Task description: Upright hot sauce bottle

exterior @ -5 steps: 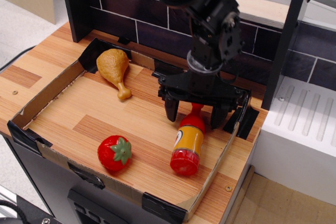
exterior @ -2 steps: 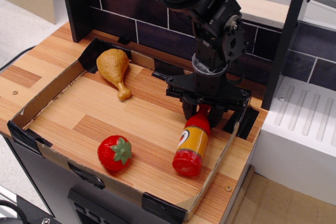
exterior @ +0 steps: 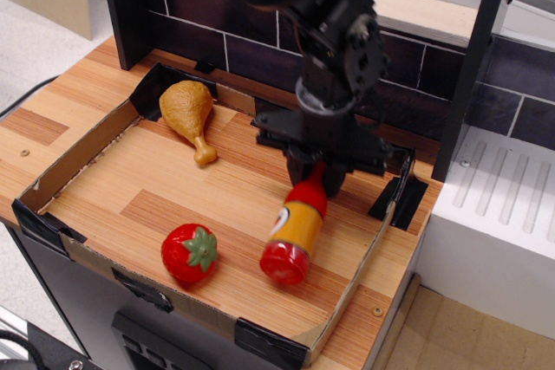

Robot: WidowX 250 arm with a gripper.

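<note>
- The pincer [exterior: 316,178], centre of the frame, is clamped on the cap end of the hot sauce bottle [exterior: 293,226]; a second ago its jaws stood wide apart over it.
- The bottle has swung since then: cap end raised, base pointing lower left, slanted above the tabletop [exterior: 173,188]. The lift to upright looks begun, not finished.
- Whether the base touches the wood, I cannot tell.
- Strawberry [exterior: 190,252] sits just left of the base; drumstick [exterior: 190,114] lies well apart, upper left.
- The cap is mostly hidden by the fingers; the arm runs off the top.
</note>
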